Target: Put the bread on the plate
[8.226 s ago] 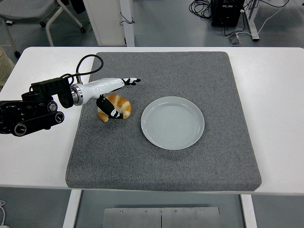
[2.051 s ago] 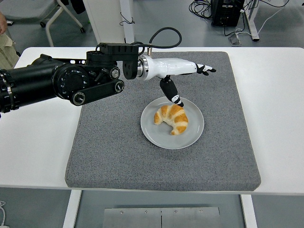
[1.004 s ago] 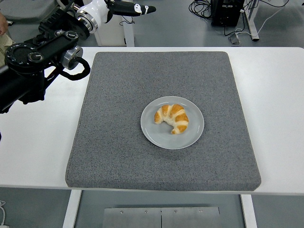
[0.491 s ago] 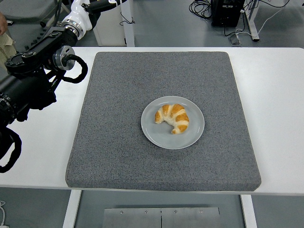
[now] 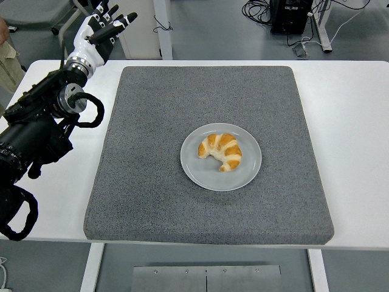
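Observation:
A golden croissant (image 5: 220, 151) lies on the pale grey plate (image 5: 249, 173) in the middle of the grey mat (image 5: 152, 182). My left hand (image 5: 100, 27) is raised at the far left, well away from the plate, with its fingers spread and holding nothing. The black left arm (image 5: 36, 134) runs down the left edge. The right arm does not show.
The mat lies on a white table (image 5: 358, 134). A chair (image 5: 42, 15) and a white post (image 5: 161, 27) stand behind the table. Cables and a black box (image 5: 292, 15) lie on the floor at the back right. A person's sleeve (image 5: 6, 55) shows at the left edge.
The left hand carried the croissant from the mat's left side to the plate and let go. It then drew back up and left, and its fingers now point level, toward the back.

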